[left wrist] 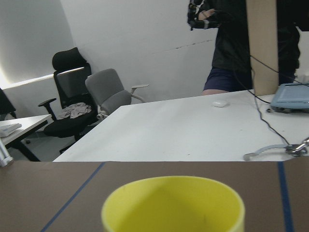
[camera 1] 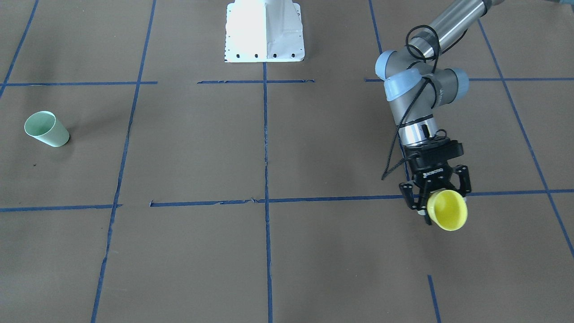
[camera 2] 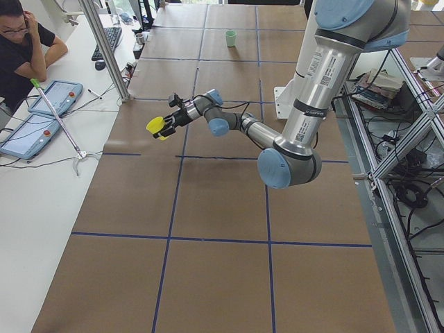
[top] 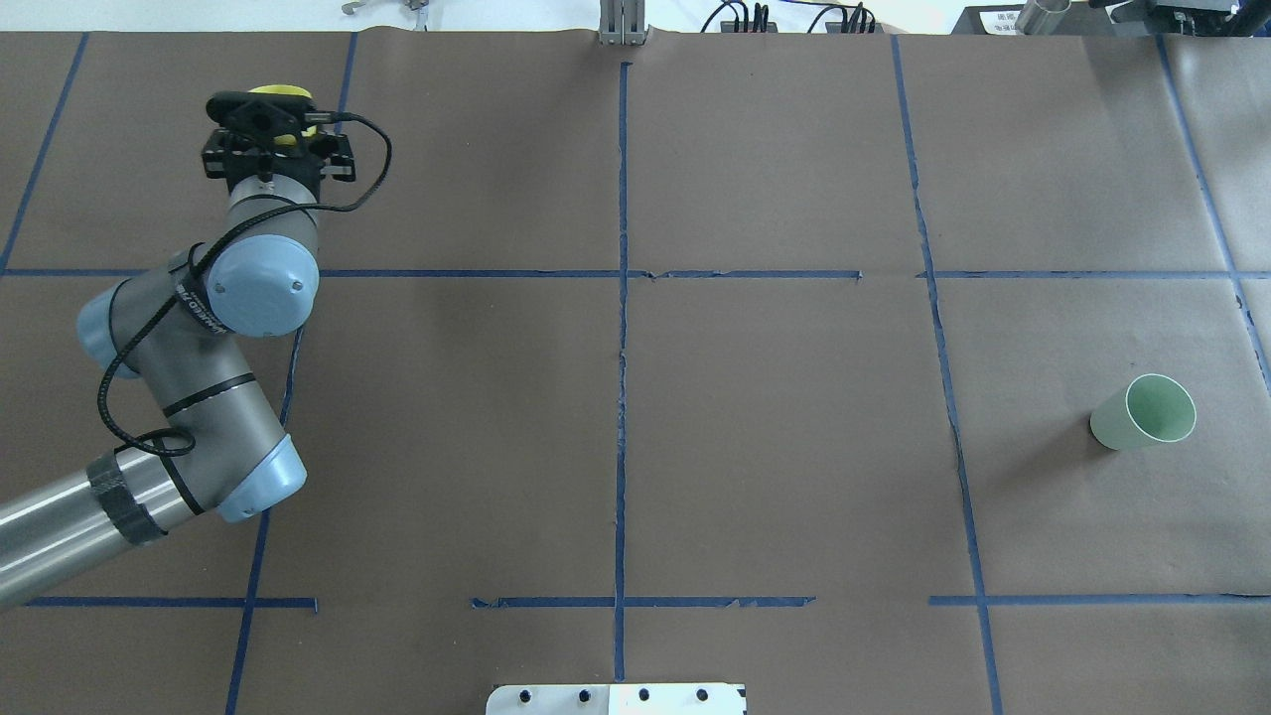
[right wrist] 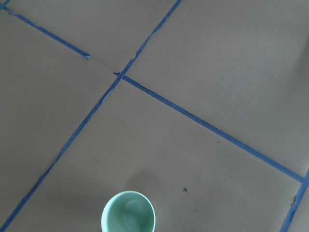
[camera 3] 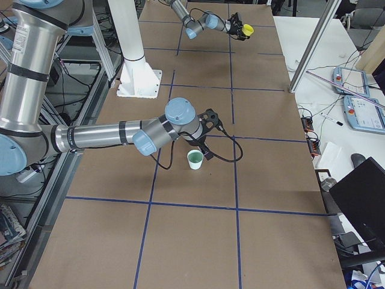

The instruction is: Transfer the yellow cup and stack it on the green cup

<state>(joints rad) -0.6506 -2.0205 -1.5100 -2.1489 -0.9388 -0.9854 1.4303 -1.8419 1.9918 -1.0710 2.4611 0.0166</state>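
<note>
My left gripper (camera 1: 437, 202) is shut on the yellow cup (camera 1: 447, 210) and holds it above the brown table, tipped so its mouth faces away from the robot. The cup fills the bottom of the left wrist view (left wrist: 172, 205) and also shows in the overhead view (top: 278, 91). The green cup (camera 1: 47, 129) stands upright and alone on the table at the opposite end (top: 1144, 412). The right wrist view looks down on it (right wrist: 128, 211). My right gripper (camera 3: 206, 131) hovers just above and beside the green cup (camera 3: 194, 159); it shows only in the right side view, and it is open.
The white robot base (camera 1: 264, 31) stands at the table's middle edge. Blue tape lines (top: 623, 298) divide the brown surface. A white side table (camera 2: 41, 139) with tablets and a seated operator (camera 2: 21, 48) lies beyond the far edge.
</note>
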